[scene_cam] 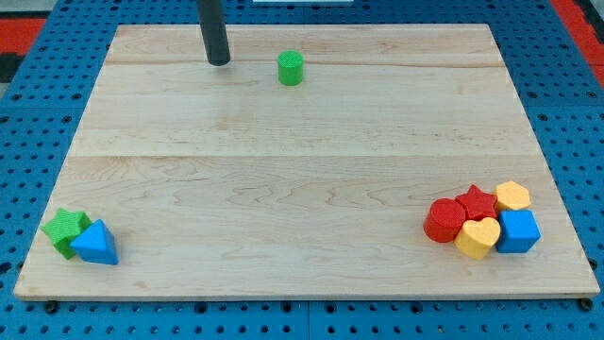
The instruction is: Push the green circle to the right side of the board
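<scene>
Up near the top edge of the pale wooden worktop (302, 189), my tip (218, 61) rests on the wood, just to the view's left of the small green plastic circle (291, 68), a clear gap between them. There are no jaws on this rod, so nothing is gripped. Down in the bottom-left corner, a green star block (64, 229) touches a blue triangular block (96, 243). In the bottom-right corner five blocks huddle together: red cylinder (444, 221), red star (478, 201), yellow heart (478, 238), yellow hexagon (512, 195), blue cube (518, 230).
</scene>
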